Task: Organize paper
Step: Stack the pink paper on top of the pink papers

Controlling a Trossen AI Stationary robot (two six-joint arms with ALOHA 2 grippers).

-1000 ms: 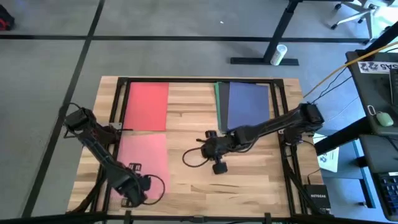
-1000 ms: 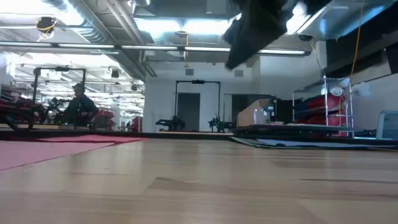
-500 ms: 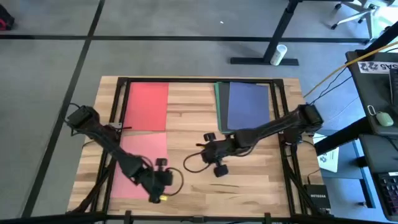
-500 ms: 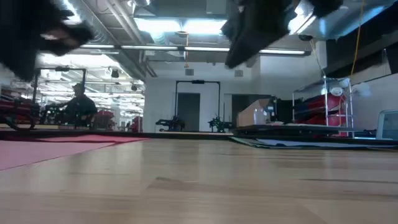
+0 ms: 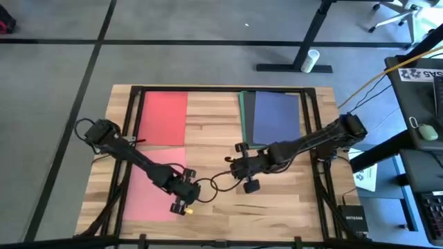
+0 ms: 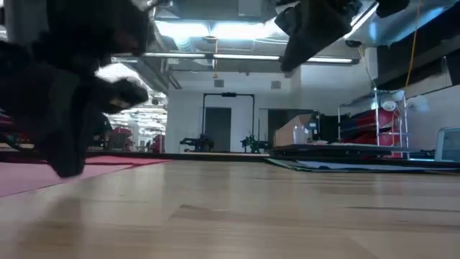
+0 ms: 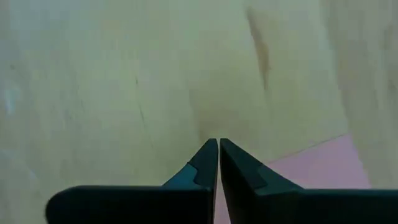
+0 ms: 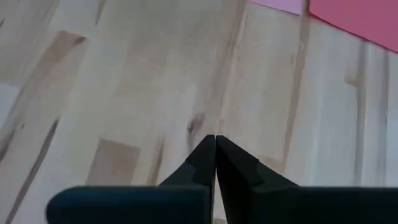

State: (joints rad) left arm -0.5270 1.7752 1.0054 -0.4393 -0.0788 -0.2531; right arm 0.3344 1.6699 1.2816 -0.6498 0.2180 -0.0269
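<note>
The left claw [image 5: 183, 196] hangs over the near part of the wooden tabletop [image 5: 277, 200], just past the right edge of the pink sheet [image 5: 152, 183], its fingers pressed together with nothing between them. In the left wrist view the closed fingertips [image 7: 217, 149] point at bare wood beside a corner of the pink sheet [image 7: 323, 165].

A little farther in and to the right, the right claw [image 5: 239, 166] is over bare wood near the middle of the tabletop, fingers likewise pinched shut and empty; the right wrist view shows its tips [image 8: 215, 144] above the planks, with the pink and red sheets well beyond.

Farther back, the red sheet [image 5: 164, 117] lies flat at the far left, touching the pink one's far edge. At the far right the blue sheet [image 5: 275, 116] lies on top of a green sheet [image 5: 243, 114], of which only the left margin shows.
</note>
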